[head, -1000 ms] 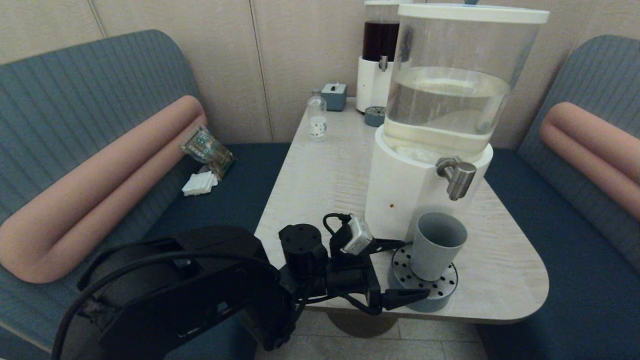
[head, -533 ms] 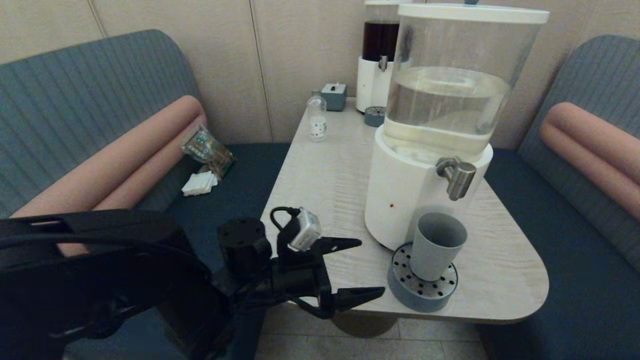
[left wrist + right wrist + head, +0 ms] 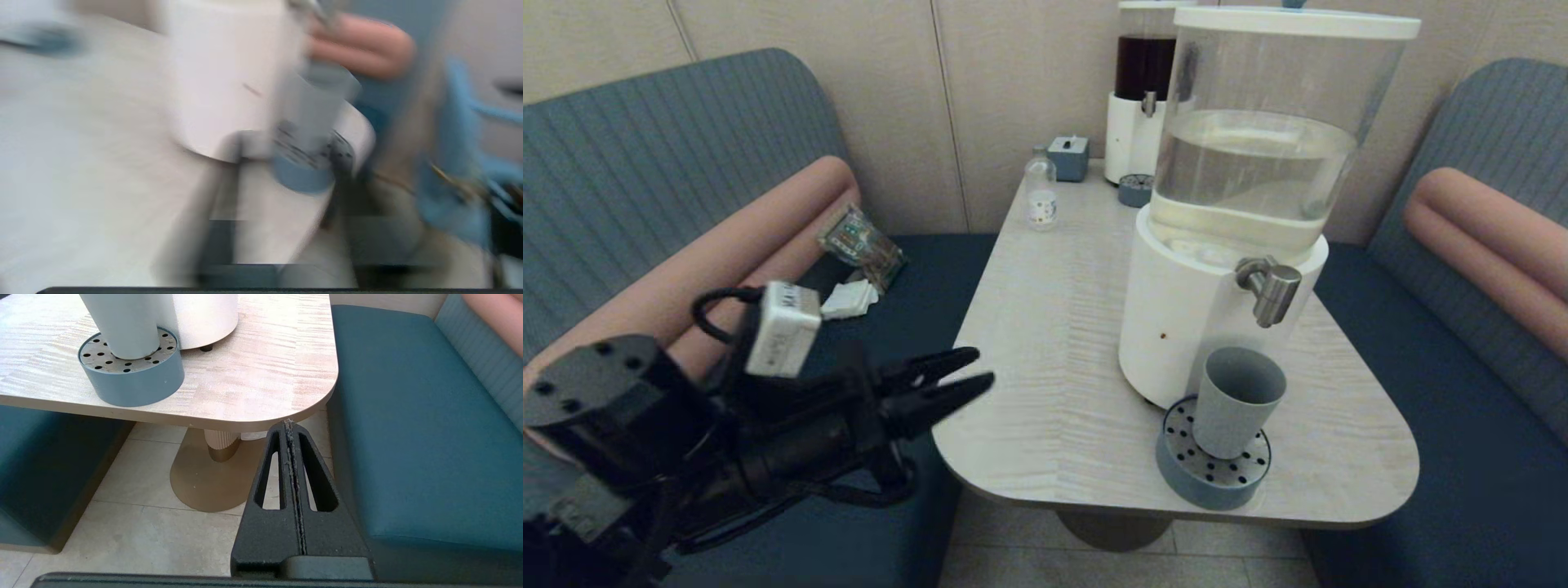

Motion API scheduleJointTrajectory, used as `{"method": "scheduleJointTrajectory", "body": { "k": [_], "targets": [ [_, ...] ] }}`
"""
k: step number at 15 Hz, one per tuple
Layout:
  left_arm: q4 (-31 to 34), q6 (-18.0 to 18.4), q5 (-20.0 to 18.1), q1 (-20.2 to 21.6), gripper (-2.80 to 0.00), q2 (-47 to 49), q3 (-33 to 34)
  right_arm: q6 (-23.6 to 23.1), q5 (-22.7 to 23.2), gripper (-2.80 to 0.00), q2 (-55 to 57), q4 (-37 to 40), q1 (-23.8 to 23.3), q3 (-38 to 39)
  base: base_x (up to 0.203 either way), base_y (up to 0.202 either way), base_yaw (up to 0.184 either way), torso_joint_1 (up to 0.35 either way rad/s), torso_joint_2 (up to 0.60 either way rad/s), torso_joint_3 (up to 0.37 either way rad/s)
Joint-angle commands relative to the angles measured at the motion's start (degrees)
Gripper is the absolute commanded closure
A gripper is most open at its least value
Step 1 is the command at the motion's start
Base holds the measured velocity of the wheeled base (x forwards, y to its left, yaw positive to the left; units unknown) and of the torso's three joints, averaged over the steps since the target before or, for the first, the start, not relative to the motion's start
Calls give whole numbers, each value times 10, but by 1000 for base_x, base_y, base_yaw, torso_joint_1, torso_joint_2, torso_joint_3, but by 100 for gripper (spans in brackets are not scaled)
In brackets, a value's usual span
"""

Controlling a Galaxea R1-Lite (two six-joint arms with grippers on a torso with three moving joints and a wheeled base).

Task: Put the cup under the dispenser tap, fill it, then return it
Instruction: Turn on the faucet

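Observation:
The grey-blue cup [image 3: 1237, 407] stands upright on the round drip tray [image 3: 1210, 478], right below the steel dispenser tap [image 3: 1267, 290] of the big white-based dispenser [image 3: 1176, 327]. My left gripper [image 3: 976, 369] hovers off the table's left edge, well left of the cup, still closing with nothing in it and pointing toward the table. The left wrist view is smeared but shows the cup [image 3: 316, 102] on the tray [image 3: 302, 179]. My right gripper [image 3: 289, 424] is parked shut and empty below the table's near right corner, over the floor. The cup [image 3: 120, 322] and tray [image 3: 130, 381] show there too.
The pale wooden table [image 3: 1045, 327] also carries a small clear bottle [image 3: 1041, 200], a blue box [image 3: 1068, 158] and a dark-liquid dispenser [image 3: 1141, 90] at the back. Blue benches flank it; a packet [image 3: 862, 241] and tissues lie on the left one.
My left gripper, open around the cup and tray a second ago, has pulled back leftward and upward off the table and is closing. The cup stays on the tray.

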Motion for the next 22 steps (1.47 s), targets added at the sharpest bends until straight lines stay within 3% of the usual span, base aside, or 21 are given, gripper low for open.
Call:
{"method": "scheduleJointTrajectory", "body": {
  "k": [1,3,6,8,11,14,18,19,22],
  "targets": [
    [-5,-17,59,16,0,-109,24,0,0,0,0,0,0,0,0,0,0,0,0,0],
    [-5,-50,140,30,0,-199,43,0,0,0,0,0,0,0,0,0,0,0,0,0],
    [5,-70,193,89,0,-319,81,0,0,0,0,0,0,1,0,0,0,0,0,0],
    [47,-73,204,126,0,-388,91,0,0,0,0,0,0,1,0,0,0,0,0,0],
    [169,-66,210,145,0,-499,88,0,0,0,0,0,0,0,0,0,0,0,0,0],
    [330,-51,212,154,0,-631,83,0,0,0,0,0,0,1,0,0,0,0,0,0],
    [597,-15,208,175,0,-804,58,0,0,0,0,0,0,1,0,0,0,0,0,0],
    [633,-6,206,182,0,-823,56,0,0,0,0,0,0,0,0,0,0,0,0,0],
    [649,53,208,189,0,-851,92,0,0,0,0,0,-1,0,0,0,0,0,0,0]
  ]
}}
